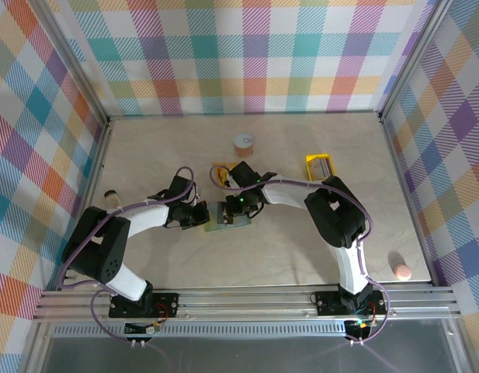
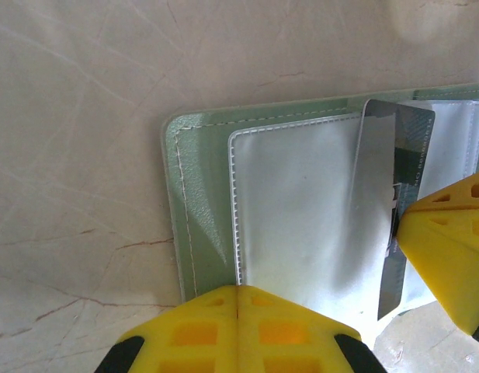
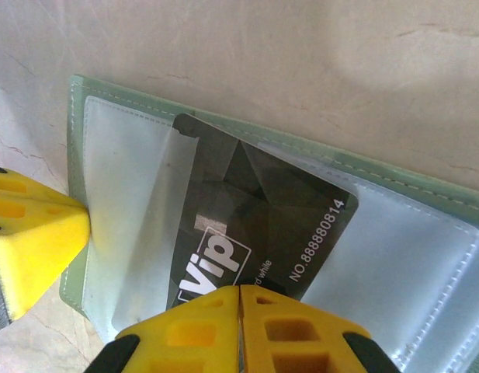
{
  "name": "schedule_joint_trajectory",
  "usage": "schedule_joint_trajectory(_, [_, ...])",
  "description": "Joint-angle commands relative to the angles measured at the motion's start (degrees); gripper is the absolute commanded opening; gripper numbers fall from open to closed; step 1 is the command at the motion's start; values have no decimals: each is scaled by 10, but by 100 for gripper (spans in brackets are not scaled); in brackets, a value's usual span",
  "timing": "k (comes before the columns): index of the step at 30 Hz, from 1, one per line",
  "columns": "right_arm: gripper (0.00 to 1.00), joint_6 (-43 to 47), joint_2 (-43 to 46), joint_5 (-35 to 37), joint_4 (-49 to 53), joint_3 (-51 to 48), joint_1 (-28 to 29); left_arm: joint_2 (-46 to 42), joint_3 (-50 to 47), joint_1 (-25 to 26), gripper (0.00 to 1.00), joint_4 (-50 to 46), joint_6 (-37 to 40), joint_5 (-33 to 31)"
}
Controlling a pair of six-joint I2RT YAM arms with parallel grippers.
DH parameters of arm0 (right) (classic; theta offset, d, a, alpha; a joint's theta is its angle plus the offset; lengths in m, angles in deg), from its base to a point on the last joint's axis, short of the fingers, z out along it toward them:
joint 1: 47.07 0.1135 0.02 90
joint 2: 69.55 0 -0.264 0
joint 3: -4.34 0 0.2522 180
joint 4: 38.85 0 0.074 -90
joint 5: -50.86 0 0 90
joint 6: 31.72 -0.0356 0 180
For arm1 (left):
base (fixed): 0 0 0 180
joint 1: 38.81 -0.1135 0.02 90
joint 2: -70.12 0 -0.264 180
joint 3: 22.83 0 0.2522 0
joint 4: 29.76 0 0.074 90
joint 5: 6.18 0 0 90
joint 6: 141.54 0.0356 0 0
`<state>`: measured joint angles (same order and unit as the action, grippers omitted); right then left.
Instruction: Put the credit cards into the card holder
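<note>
Card holder (image 2: 199, 194), one, lying open, one dark card (image 3: 262, 210) partly tucked in, right tool (image 3: 241, 299) pinching it, left tool (image 2: 237, 299) clenched shut

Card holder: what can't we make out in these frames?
Left wrist: the near edge of the card holder lies under the left hand, so pinch or press is unclear; its right side is cut off by the frame.
Right wrist: the lower edge of the dark card is hidden by the fingers of the right hand.
Top external: both hands partly cover the card holder; what the yellow tray holds is too small to tell.
</note>
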<state>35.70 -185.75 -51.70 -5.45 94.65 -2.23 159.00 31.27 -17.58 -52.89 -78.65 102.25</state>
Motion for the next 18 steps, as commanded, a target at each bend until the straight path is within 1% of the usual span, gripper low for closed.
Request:
schedule_joint_trajectory(1, [10, 13, 1, 22, 46, 2, 4, 4, 12, -5, 0, -24, 14, -11])
schedule_joint_trajectory(13, [9, 56, 6, 19, 61, -8, 5, 5, 21, -5, 0, -34, 20, -13])
schedule_joint_trajectory(18, [9, 80, 2, 2, 68, -6, 4, 8, 25, -5, 0, -34, 24, -13])
